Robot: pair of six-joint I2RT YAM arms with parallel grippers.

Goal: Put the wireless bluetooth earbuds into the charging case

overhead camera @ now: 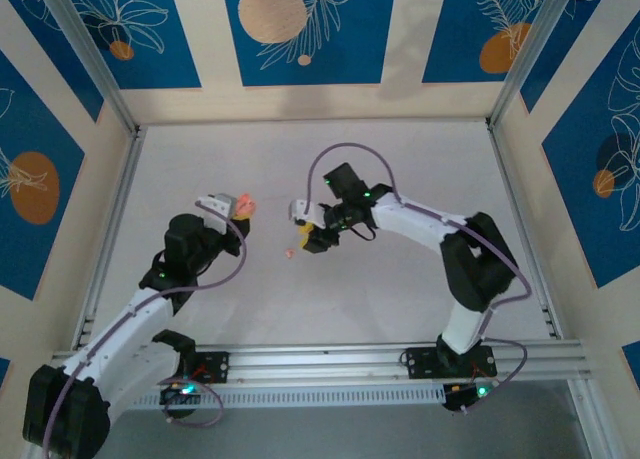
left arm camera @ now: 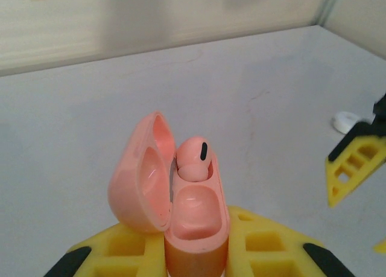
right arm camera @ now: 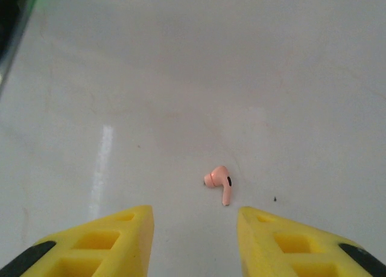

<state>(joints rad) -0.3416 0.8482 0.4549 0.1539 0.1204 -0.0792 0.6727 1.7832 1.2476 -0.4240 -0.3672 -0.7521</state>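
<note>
Half done, I'd judge: left gripper (overhead camera: 230, 206) clamps the charging case (left arm camera: 181, 204), lid open, seated earbud (left arm camera: 194, 159) in one well, while right gripper (right arm camera: 196, 235), jaws apart and empty, hovers over the loose earbud (right arm camera: 219, 181) on the table (right arm camera: 181, 78); next it must descend, pinch it and carry it across.

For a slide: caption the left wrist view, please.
Left gripper holds the open salmon-pink plastic charging case; one pink rounded earbud sits inside, the nearer slot empty.
</note>
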